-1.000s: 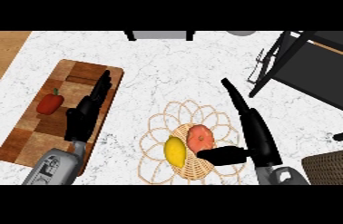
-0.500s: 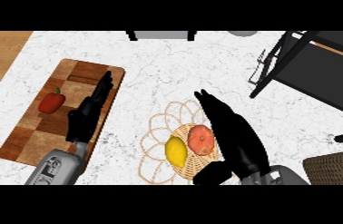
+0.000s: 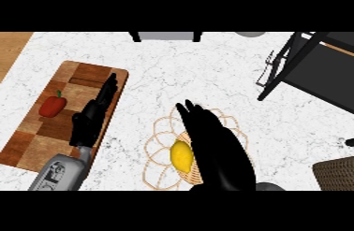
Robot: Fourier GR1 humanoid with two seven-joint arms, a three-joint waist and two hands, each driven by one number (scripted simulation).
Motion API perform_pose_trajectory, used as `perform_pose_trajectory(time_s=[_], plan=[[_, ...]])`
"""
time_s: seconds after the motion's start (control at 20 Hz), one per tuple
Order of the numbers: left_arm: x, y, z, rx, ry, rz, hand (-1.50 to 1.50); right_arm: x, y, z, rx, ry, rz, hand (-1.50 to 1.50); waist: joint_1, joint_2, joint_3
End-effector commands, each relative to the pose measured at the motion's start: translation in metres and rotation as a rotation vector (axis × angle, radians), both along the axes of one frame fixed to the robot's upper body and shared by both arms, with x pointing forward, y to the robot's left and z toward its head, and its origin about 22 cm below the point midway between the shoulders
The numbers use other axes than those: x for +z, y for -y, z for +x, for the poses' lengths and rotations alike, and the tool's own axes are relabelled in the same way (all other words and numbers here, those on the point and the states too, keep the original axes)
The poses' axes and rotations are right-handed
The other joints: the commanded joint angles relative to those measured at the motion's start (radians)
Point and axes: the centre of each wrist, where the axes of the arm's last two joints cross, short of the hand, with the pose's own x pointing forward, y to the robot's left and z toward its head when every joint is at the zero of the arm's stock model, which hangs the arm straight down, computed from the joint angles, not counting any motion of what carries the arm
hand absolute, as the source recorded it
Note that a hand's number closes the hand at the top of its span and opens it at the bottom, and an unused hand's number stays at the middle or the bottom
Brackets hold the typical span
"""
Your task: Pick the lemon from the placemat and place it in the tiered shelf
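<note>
Right hand has swung over the placemat, beside its lemon

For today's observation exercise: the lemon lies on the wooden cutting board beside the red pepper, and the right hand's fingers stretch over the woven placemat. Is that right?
Not quite. The head view shows the lemon lying on the woven placemat, next to the right hand, not on the wooden cutting board. Only the red pepper lies on that board. The right hand's fingers do stretch over the placemat.
</note>
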Motion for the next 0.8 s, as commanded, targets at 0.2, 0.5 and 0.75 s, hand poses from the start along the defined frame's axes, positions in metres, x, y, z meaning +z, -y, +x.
perform_pose_trajectory(time_s=[0.2, 0.5, 0.75], plan=[[0.002, -0.011, 0.0, 0.002, 0.014, 0.021, 0.0, -0.004, -0.042, -0.016, -0.087, -0.025, -0.105, -1.5, 0.003, 0.0, 0.001], [0.002, -0.002, 0.002, 0.0, 0.013, 0.015, 0.0, -0.004, -0.039, -0.026, -0.119, -0.032, -0.095, -1.5, -0.002, 0.0, 0.001], [-0.005, -0.012, -0.005, 0.006, 0.01, 0.006, 0.0, -0.016, -0.041, -0.019, -0.106, -0.042, -0.099, -1.5, 0.001, 0.001, 0.001]])
